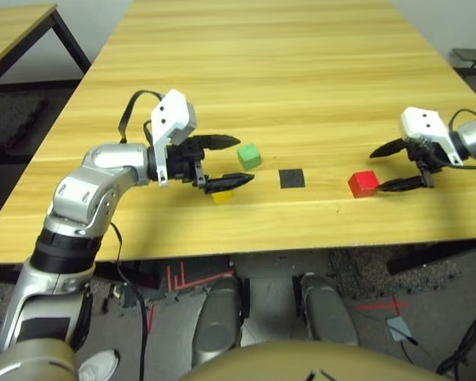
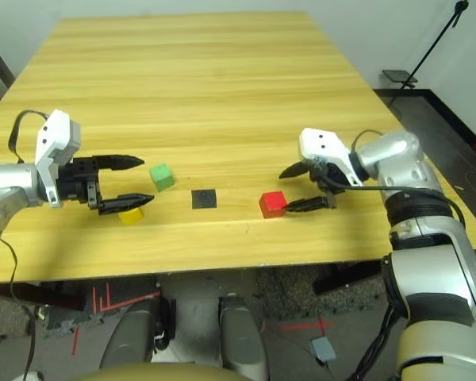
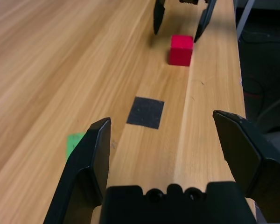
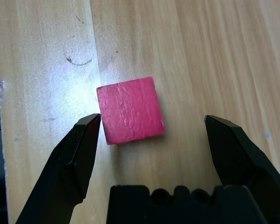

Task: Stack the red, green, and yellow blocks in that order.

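While all three cubes lie apart on the table (image 1: 317,95), no stacking has begun, and the step in hand looks like the first pick. Taking the flat black square patch (image 1: 291,178) as the landmark: nearest the front edge, the yellow block (image 1: 222,196) sits to the patch's left and a little toward the robot, partly under the lower finger of the left gripper (image 1: 226,163), whose fingers are spread wide and hold nothing. To the patch's right and slightly nearer the front edge sits the red block (image 1: 363,183), with the right gripper (image 1: 400,167) just beyond it on the far side from the patch, fingers spread, the block lying ahead of the open fingertips rather than between them. The green block (image 1: 249,155) rests left of the patch and a little farther back, just past the left gripper's upper fingertip. As red is the base, I judge the next move calls for the right gripper to advance until the cube sits squarely between its fingers, then close evenly on opposite faces. The surface is pale wooden planking with a visible grain; in the right wrist view a faint pencil arc marks it near the red block. Beyond the patch the tabletop runs long, another wooden table (image 1: 16,24) stands off to the far left, and dark floor mats lie below.
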### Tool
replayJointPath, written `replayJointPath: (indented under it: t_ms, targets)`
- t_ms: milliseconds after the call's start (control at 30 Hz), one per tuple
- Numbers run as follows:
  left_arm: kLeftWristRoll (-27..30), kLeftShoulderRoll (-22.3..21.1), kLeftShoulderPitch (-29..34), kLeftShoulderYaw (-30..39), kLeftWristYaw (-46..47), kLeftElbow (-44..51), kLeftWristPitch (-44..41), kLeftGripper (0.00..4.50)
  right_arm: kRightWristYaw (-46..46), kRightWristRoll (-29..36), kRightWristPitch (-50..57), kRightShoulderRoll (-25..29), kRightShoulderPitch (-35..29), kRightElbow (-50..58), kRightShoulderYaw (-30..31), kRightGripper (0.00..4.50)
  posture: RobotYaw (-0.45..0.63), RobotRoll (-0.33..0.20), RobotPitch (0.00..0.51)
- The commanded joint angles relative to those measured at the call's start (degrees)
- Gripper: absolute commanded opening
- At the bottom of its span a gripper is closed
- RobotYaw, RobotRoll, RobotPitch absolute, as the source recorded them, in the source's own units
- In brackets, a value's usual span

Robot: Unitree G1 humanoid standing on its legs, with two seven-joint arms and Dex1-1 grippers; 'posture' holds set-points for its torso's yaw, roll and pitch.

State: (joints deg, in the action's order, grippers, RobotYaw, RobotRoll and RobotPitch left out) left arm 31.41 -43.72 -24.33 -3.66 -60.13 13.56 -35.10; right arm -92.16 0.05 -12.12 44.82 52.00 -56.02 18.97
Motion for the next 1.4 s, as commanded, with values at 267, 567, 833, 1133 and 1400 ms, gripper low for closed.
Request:
replayJointPath:
  t_ms: [267, 567, 833, 1133, 1400]
  targets:
    - [-0.22, -0.82, 2.3, 0.22, 1.21, 4.37, -2.62, 4.46, -0.34, -2.74, -6.07, -3.25, 3.13, -7.08, 3.3, 4.5, 0.34, -0.159, 0.086]
    - [0.43, -0.44, 3.97, 1.15, 3.72, 6.78, -3.97, 4.5, -0.32, -2.83, -5.45, -8.06, 6.01, -7.15, 0.74, 2.05, 0.36, -0.17, 0.087]
    - [0.86, -0.01, 2.93, 0.91, 6.04, 7.62, -6.42, 4.5, 5.99, -5.72, 2.58, -17.45, 8.8, -1.8, 1.1, 2.06, 0.39, -0.187, 0.069]
    - [0.64, -0.09, 3.93, 1.71, 8.85, 7.98, -7.65, 4.5, 9.73, -9.7, 3.76, -24.34, 11.01, -4.32, 2.21, 2.06, 0.46, -0.201, 0.074]
    - [0.55, -0.5, 5.38, 3.12, 10.99, 8.69, -8.42, 4.5, 7.73, -11.07, 3.95, -24.37, 10.05, -3.55, 2.96, 2.06, 0.48, -0.203, 0.082]
